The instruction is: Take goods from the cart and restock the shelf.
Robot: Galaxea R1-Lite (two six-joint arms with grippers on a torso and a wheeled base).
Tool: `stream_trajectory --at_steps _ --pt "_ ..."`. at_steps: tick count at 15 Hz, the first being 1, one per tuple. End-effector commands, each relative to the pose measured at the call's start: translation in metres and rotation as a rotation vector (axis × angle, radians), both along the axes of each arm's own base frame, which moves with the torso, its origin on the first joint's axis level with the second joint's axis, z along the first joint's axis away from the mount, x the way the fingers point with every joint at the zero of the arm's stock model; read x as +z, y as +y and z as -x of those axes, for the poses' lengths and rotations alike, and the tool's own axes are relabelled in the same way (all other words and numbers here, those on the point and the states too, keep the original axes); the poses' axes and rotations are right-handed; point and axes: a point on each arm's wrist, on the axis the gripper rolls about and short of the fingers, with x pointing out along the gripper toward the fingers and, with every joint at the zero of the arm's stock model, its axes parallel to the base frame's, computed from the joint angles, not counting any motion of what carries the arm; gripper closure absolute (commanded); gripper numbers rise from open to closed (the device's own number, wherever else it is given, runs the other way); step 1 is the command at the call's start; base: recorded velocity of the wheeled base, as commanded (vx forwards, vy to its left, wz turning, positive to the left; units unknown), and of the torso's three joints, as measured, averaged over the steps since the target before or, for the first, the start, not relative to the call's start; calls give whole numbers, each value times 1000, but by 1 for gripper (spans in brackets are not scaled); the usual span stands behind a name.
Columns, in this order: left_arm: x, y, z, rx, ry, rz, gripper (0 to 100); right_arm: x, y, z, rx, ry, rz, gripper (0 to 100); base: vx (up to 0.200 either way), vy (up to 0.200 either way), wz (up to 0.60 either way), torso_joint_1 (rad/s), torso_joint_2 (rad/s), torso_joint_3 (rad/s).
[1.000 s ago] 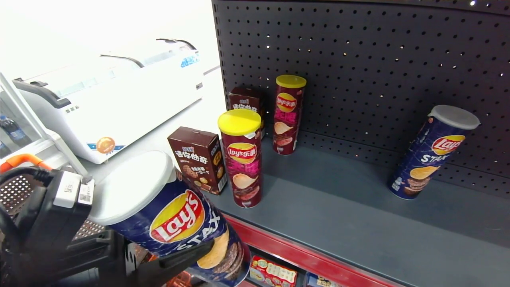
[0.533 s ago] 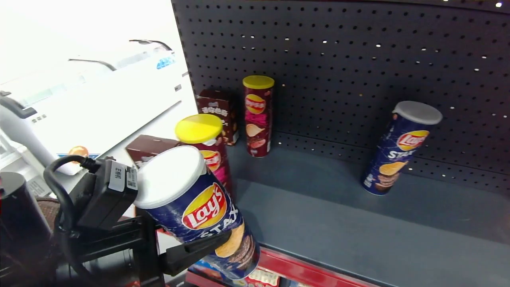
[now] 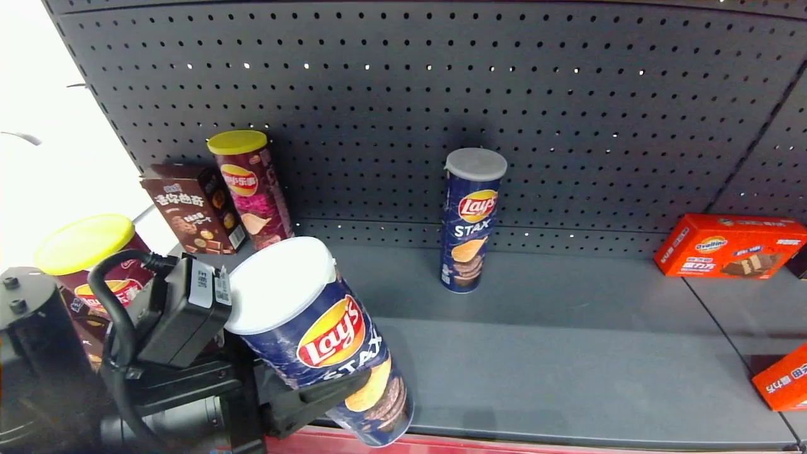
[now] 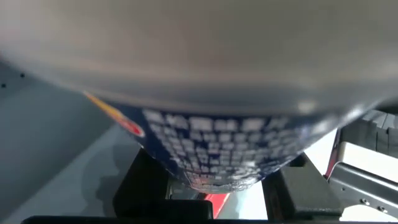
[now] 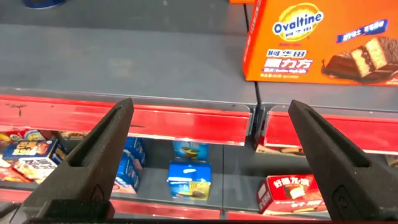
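Shifted nearer the upright blue can: tilted blue chips can, clamped in the left hand, now forward-left of that can over the shelf front edge. Right hand: spread wide, holding nothing.

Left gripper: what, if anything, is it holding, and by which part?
The left gripper holds a tilted blue chip can by its lower body, near the base. The right gripper is open, empty.

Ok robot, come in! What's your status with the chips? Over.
Left gripper shut on tilted blue chip can, at shelf front edge. Right gripper open, empty. Second blue can upright by back panel, apart from the held one.
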Motion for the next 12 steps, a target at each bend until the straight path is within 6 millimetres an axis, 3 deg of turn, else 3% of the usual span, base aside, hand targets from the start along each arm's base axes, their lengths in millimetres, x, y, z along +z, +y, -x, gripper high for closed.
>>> stream_trajectory --at_steps 1,12 --pt "1 1 0 4 -5 3 100 0 0 0 1 -1 1 0 0 0 0 0 0 0" --pt "0 3 0 11 -2 5 100 5 0 1 -3 -12 10 0 0 0 0 0 0 0"
